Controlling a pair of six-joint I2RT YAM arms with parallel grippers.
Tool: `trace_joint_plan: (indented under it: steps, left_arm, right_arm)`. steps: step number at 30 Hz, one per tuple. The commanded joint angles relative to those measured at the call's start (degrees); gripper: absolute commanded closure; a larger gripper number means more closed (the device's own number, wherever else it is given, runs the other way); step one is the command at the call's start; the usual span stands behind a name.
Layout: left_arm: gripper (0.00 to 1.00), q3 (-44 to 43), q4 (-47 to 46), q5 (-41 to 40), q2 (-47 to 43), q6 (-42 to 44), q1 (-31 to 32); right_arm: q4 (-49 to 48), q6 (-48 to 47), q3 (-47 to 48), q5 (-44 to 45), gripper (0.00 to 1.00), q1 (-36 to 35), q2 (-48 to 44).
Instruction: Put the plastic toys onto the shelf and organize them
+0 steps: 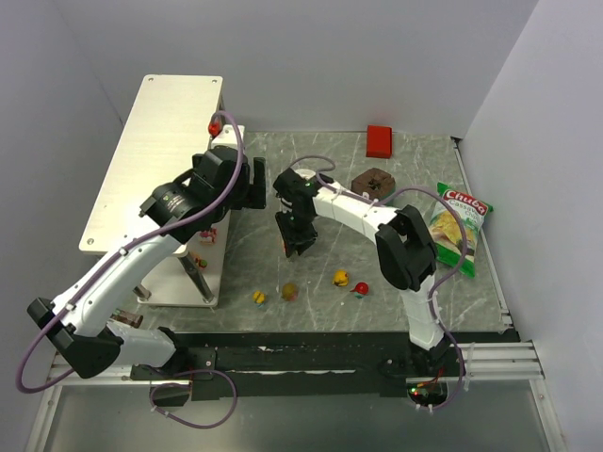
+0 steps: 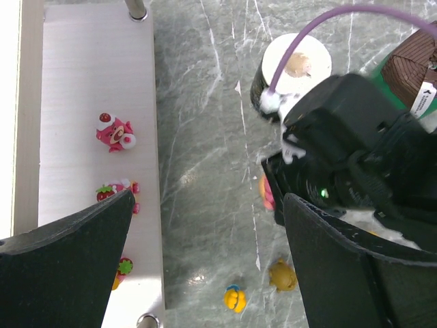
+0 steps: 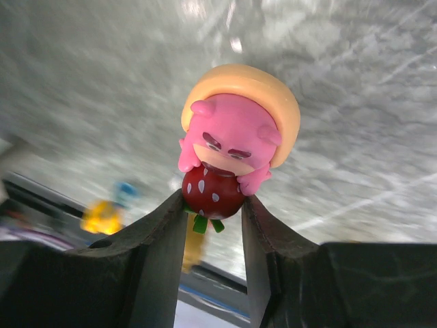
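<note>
One pink toy (image 3: 235,137), hooded in pale orange and hugging a red strawberry. It is pinched at the strawberry between the two dark fingers of the right gripper (image 3: 213,205), over the grey marbled table (image 1: 283,146). Whether it touches the surface cannot be told.

One left gripper (image 2: 208,198), fingers spread wide and holding nothing, hanging over the inner edge of the shelf's lower tier.

One shelf (image 1: 151,151), white metal, two tiers on thin legs, standing at the left side of the table.

Three toys on the lower tier:
- a pink bear-like toy (image 2: 115,132), lying well apart from the fingers;
- a pink-and-red toy (image 2: 117,191), just beside the left finger's tip;
- a red-and-green toy (image 2: 123,266), half hidden behind that finger.

Four loose toys on the table, in a rough row near the front edge:
- a yellow toy (image 1: 258,298) with a tan toy (image 1: 289,292) near it, both close to the shelf's foot;
- a second yellow toy (image 1: 341,279) with a red toy (image 1: 360,287) just beside it, close under the right arm.

One red block (image 1: 379,141), at the far edge.

One brown box (image 1: 372,181), near the block.

One green chip bag (image 1: 457,231), flat at the right side.
</note>
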State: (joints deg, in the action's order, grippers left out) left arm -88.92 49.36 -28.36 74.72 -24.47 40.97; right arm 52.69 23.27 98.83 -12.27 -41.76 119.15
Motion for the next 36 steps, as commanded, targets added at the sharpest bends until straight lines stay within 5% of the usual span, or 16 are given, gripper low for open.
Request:
trace_joint_plan:
  steps: [1,5,13,17,21,24,30,36]
  left_arm:
    - [0.04,0.1,-0.3,-1.5,-2.5,1.8,-1.2]
    - [0.04,-0.2,-0.2,-1.3,-2.6,2.0,-1.2]
    - [0.03,-0.3,0.1,-1.1,-2.5,1.8,-1.2]
    - [0.04,-0.2,0.0,-1.1,-2.6,1.9,-1.2]
    - [0.04,-0.2,-0.1,-1.1,-2.7,2.0,-1.2]
    - [0.04,-0.1,0.0,-1.3,-3.0,2.1,-1.2]
    - [0.04,0.0,-0.4,-1.7,-3.4,1.6,-1.3]
    - [0.04,0.9,-1.4,-1.3,-4.1,1.6,-1.4]
  right_arm:
    - [8.2,-13.1,3.4,4.0,0.93,-0.8,3.2]
    - [11.9,-19.1,5.3,5.1,0.88,-1.8,5.1]
    - [12.0,-19.8,6.8,6.7,0.63,-2.0,4.3]
    - [7.8,-16.2,5.2,7.3,0.25,-1.8,0.6]
    - [3.1,-11.7,3.0,7.9,0.13,-1.6,-3.7]
    - [0.8,-4.5,1.3,9.4,0.11,-1.0,-7.6]
    - [-3.6,26.0,-10.7,10.3,0.13,0.3,-20.4]
    - [-11.5,50.4,-24.1,3.0,0.16,0.4,-26.2]
